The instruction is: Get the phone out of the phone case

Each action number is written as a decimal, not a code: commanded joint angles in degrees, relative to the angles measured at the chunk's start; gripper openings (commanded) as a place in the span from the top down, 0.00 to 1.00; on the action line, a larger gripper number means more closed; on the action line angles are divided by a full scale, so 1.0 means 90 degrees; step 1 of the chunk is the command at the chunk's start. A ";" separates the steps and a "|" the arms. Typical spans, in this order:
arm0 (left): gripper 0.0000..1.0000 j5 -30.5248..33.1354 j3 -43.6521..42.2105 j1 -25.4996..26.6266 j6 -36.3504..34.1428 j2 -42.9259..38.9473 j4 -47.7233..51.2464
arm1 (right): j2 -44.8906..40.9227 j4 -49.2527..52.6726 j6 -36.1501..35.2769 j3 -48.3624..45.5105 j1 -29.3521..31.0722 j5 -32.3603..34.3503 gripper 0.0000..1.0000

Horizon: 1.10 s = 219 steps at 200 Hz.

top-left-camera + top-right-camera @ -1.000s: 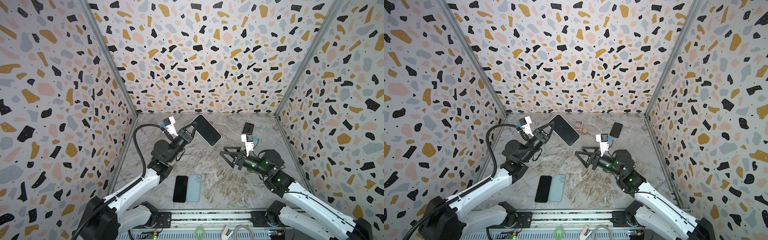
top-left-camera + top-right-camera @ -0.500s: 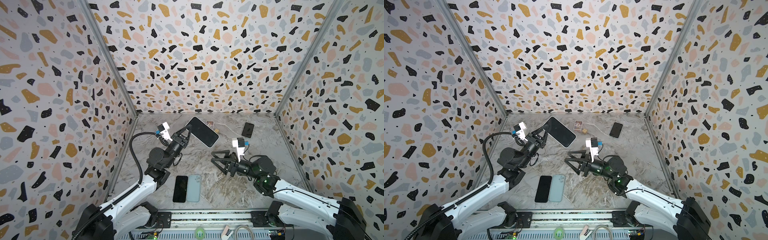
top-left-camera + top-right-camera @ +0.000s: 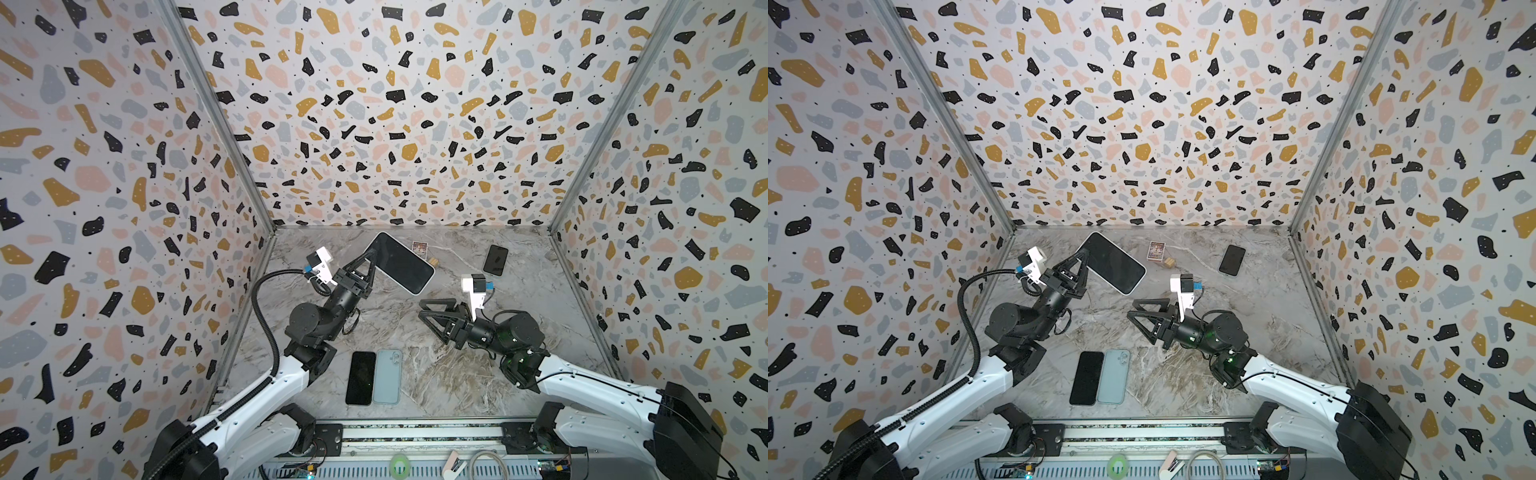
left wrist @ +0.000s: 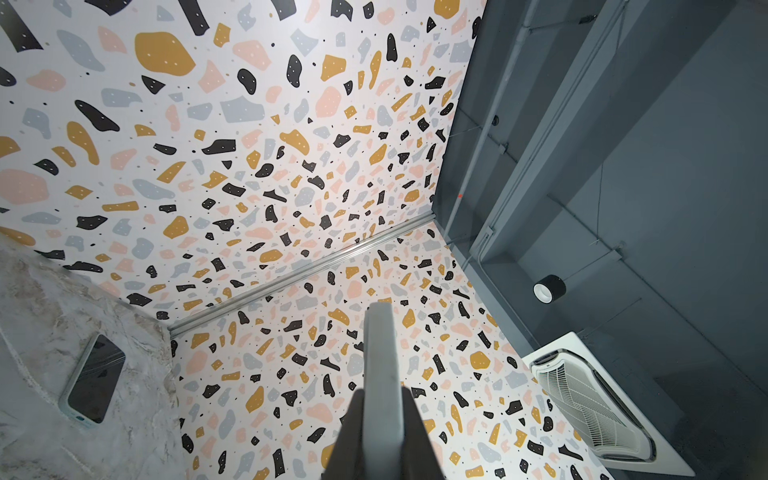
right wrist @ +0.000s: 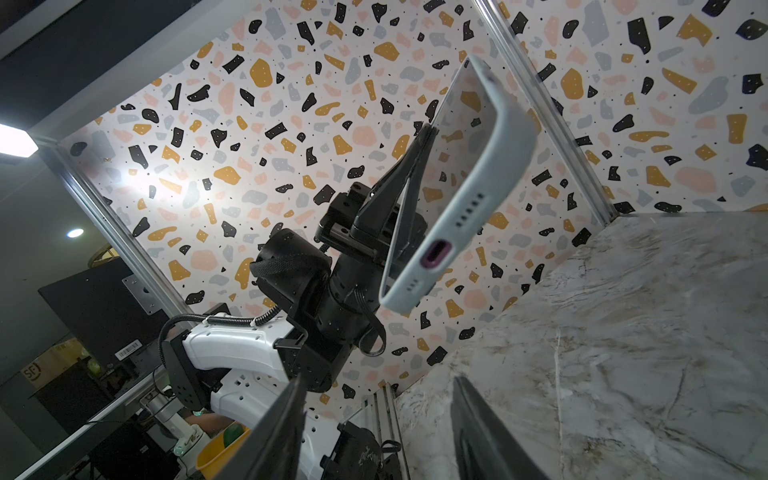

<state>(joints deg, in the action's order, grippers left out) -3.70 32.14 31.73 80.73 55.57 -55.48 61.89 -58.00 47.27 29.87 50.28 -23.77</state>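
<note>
Marble table [image 3: 457,374], four phones [image 3: 360,377] [image 3: 387,376] [image 3: 496,260]; left claw [image 3: 373,254] grips one cased phone [image 3: 403,262].

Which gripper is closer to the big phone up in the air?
Left. The left gripper is shut on the phone, at its edge; the right gripper hangs open nearby, not touching it.

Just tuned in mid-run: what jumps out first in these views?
The dark-screened phone in its pale grey case is held tilted in the air over the back of the marble table by the shut left gripper. Nearer the front, the right gripper hangs empty with jaws apart, aimed at it.
</note>
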 commanded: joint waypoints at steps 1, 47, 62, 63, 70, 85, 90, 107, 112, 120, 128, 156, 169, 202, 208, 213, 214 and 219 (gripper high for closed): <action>1.00 0.0080 -0.0079 -0.0009 0.0107 -0.0166 -0.0717 | 0.0058 -0.0568 0.0028 0.0065 0.0036 0.0052 0.42; 1.00 0.0131 -0.0154 -0.0009 0.0112 -0.0195 -0.0709 | 0.0429 -0.0774 0.0061 0.0379 0.0039 -0.0196 0.46; 1.00 0.0124 -0.0148 -0.0009 0.0112 -0.0200 -0.0711 | 0.0493 -0.0780 0.0054 0.0439 0.0042 -0.0197 0.47; 1.00 0.0121 -0.0151 -0.0009 0.0112 -0.0204 -0.0706 | 0.0490 -0.0781 0.0052 0.0445 0.0040 -0.0199 0.47; 1.00 0.0113 -0.0153 -0.0007 0.0105 -0.0202 -0.0687 | 0.0511 -0.0790 0.0056 0.0465 0.0047 -0.0204 0.48; 1.00 0.0128 -0.0172 -0.0009 0.0093 -0.0208 -0.0673 | 0.0534 -0.0809 0.0047 0.0495 0.0048 -0.0194 0.50; 1.00 0.0128 -0.0189 -0.0009 0.0093 -0.0205 -0.0682 | 0.0538 -0.0820 0.0042 0.0510 0.0047 -0.0183 0.51; 1.00 0.0128 -0.0212 -0.0009 0.0117 -0.0208 -0.0720 | 0.0603 -0.0775 0.0041 0.0588 0.0047 -0.0162 0.53; 1.00 0.0128 -0.0226 -0.0009 0.0125 -0.0216 -0.0735 | 0.0638 -0.0756 0.0033 0.0611 0.0040 -0.0171 0.53; 1.00 0.0133 -0.0231 -0.0009 0.0130 -0.0221 -0.0742 | 0.0677 -0.0743 0.0040 0.0654 0.0048 -0.0190 0.54; 1.00 0.0124 -0.0231 -0.0009 0.0124 -0.0227 -0.0748 | 0.0714 -0.0743 0.0039 0.0685 0.0043 -0.0188 0.54; 1.00 0.0113 -0.0252 -0.0009 0.0149 -0.0244 -0.0746 | 0.0760 -0.0742 0.0019 0.0753 0.0038 -0.0187 0.56; 1.00 0.0110 -0.0266 -0.0009 0.0142 -0.0246 -0.0750 | 0.0769 -0.0752 0.0015 0.0768 0.0028 -0.0183 0.58; 1.00 0.0111 -0.0270 -0.0007 0.0141 -0.0266 -0.0747 | 0.0757 -0.0726 0.0013 0.0783 0.0038 -0.0172 0.64; 1.00 0.0114 -0.0280 -0.0007 0.0141 -0.0274 -0.0743 | 0.0754 -0.0724 0.0023 0.0783 0.0030 -0.0171 0.64; 1.00 0.0114 -0.0285 -0.0009 0.0151 -0.0275 -0.0743 | 0.0762 -0.0732 0.0028 0.0783 0.0029 -0.0179 0.65; 1.00 0.0116 -0.0283 -0.0009 0.0151 -0.0276 -0.0741 | 0.0761 -0.0733 0.0025 0.0783 0.0033 -0.0175 0.65; 1.00 0.0119 -0.0290 -0.0007 0.0151 -0.0274 -0.0742 | 0.0768 -0.0734 0.0031 0.0783 0.0030 -0.0176 0.66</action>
<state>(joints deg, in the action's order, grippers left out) -3.29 29.56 31.73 81.73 54.65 -55.79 69.17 -63.02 47.70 34.24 50.37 -24.86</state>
